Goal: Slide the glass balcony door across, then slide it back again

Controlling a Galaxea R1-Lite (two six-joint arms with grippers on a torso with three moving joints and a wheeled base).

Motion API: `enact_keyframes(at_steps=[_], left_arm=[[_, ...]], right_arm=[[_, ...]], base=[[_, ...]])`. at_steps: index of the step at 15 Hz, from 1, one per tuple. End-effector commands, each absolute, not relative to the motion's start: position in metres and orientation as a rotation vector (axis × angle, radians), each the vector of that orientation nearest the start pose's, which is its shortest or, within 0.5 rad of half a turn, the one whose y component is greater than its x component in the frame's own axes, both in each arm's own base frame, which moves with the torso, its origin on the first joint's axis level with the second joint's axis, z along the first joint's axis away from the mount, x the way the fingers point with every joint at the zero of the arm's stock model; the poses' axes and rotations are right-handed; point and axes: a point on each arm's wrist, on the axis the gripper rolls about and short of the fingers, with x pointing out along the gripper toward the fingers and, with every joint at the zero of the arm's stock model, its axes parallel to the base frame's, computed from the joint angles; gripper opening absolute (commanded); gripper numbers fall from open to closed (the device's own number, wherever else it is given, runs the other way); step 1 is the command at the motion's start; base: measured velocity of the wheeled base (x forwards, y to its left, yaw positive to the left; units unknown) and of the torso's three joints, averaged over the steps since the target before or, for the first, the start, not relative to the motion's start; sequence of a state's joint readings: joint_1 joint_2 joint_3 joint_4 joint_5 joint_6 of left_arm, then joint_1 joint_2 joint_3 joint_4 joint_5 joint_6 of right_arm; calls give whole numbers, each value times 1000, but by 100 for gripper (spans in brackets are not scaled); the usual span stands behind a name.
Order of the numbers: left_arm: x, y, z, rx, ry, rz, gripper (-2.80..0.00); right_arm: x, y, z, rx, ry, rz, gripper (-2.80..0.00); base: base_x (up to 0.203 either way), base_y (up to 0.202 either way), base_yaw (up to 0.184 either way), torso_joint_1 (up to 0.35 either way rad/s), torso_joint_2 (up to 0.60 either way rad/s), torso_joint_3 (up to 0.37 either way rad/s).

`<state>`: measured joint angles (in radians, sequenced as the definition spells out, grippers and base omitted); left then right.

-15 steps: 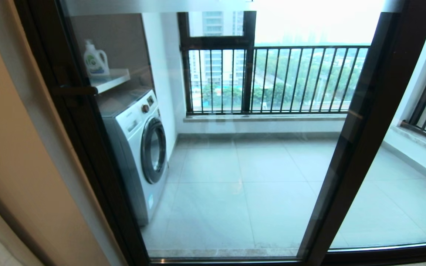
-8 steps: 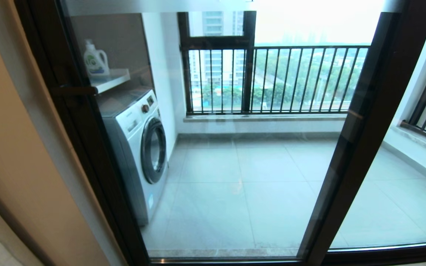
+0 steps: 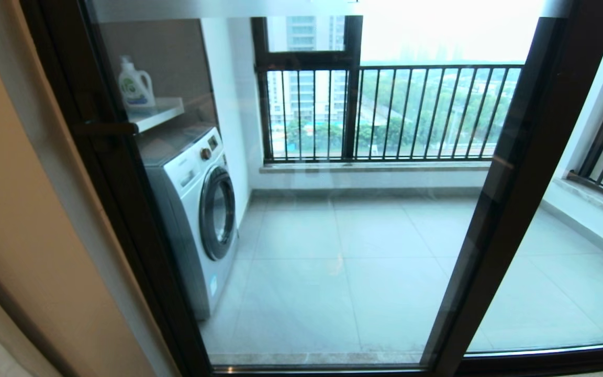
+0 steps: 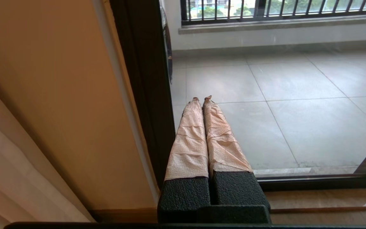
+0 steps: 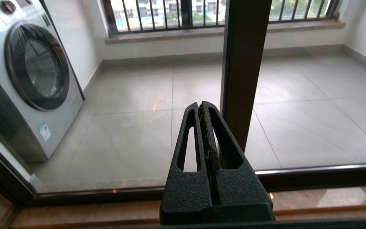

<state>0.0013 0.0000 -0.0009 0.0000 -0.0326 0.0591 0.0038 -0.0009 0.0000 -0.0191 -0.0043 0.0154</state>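
Right now the glass balcony door (image 3: 301, 209) is standing shut, filling the middle of the head view, with its left upright against the tan wall (image 3: 24, 225) and its right upright overlapping the other glass panel (image 3: 558, 283). It is looking tall and heavy, stiff, and the glass is smooth and slippery and could break, so pushing on the pane is a poor idea. The best place to hold is the short dark handle (image 3: 103, 129) sticking out from the left upright, high up, near the shelf (image 3: 157, 112) with the white bottle (image 3: 135, 86). A washing machine (image 3: 197, 209) is sitting behind the glass on the far left. The left tool (image 4: 202, 99) is waiting low by the left upright with its taped fingers pressed together, holding nothing. The right tool (image 5: 201, 106) is waiting low near the right upright, also pressed together and holding nothing. Nothing is looking different from a second ago; the door is sitting in the same spot.
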Motion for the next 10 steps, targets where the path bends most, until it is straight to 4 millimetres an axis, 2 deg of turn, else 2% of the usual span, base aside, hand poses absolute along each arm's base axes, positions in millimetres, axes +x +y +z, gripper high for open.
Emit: enact_keyframes(at_steps=[1,10], left_arm=[[-23,-1,76,58,0,-30,-280],[-23,-1,76,58,-1,-30,-280]], right_arm=[[-22,0,75,18,-20,-1,-280],[-22,0,76,22,-23,-2,-280]], base=[[0,0,0,0,0,0],[0,0,0,0,0,0]])
